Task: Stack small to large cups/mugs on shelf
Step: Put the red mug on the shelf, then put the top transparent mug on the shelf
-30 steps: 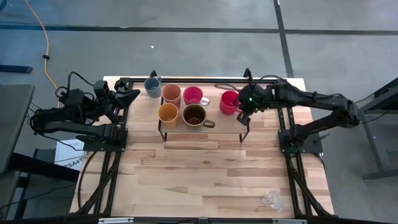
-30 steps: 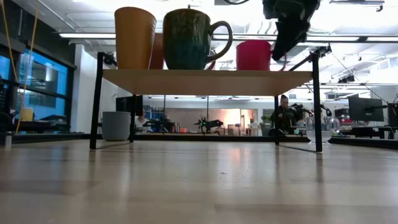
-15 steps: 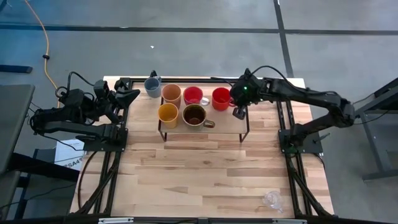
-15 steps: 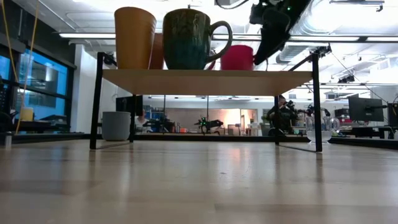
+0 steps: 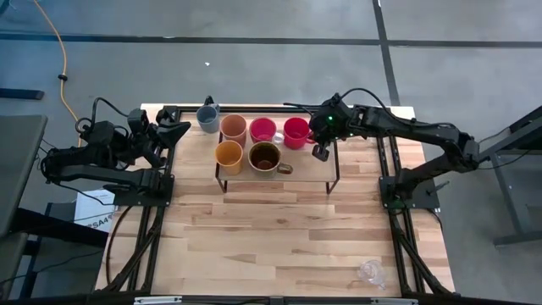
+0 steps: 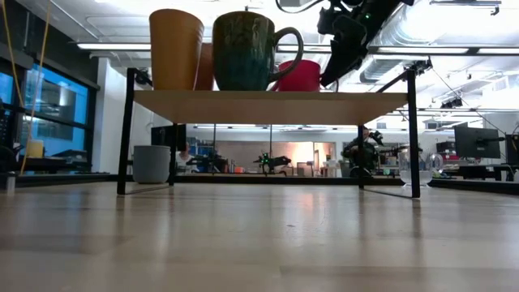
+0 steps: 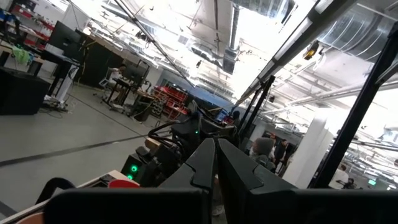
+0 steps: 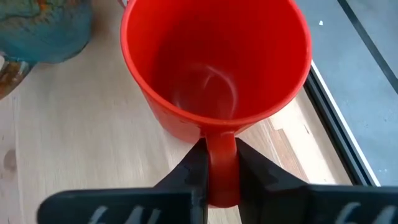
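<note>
A red cup (image 5: 296, 133) is seen upright on the shelf (image 5: 312, 167), at the right end of the back row, just beside a pink cup (image 5: 262, 130). Its handle is clamped between the fingers of the right gripper (image 5: 318, 140), as confirmed in the right wrist view (image 8: 219, 174). A peach tumbler (image 5: 233, 129), an orange-yellow cup (image 5: 229, 156) and a dark-brown mug (image 5: 265, 157) are also noted on the shelf. A grey-blue mug (image 5: 207, 118) is found on the table (image 5: 271, 237) behind the shelf's left end. The left gripper (image 5: 174, 131) is held clenched and empty at the table's left edge.
</note>
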